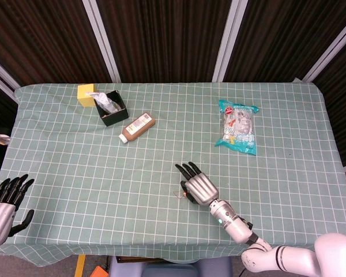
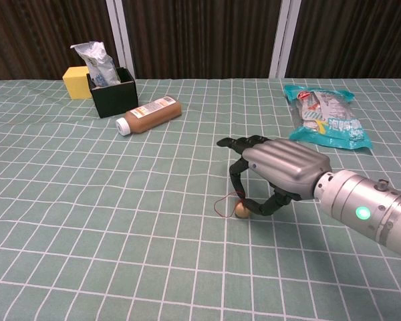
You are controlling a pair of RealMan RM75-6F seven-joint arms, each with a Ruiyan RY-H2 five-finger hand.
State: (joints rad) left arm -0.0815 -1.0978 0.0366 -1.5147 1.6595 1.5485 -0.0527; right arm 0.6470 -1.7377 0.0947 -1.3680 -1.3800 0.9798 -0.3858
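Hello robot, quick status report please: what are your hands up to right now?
Right hand pinching small tan bead on thin red cord, on the cloth. Left hand open, idle at table's near edge. Nothing in the way.

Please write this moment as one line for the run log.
right hand: pinches small brown ball with thin cord, on tablecloth | left hand: open, at table edge, holds nothing

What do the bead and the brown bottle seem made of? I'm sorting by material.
Bead: probably wood, tan and matte, on a thin reddish cord; the right hand pinches it. Bottle: likely clear plastic holding brown liquid, glossy, with white cap and paper label.
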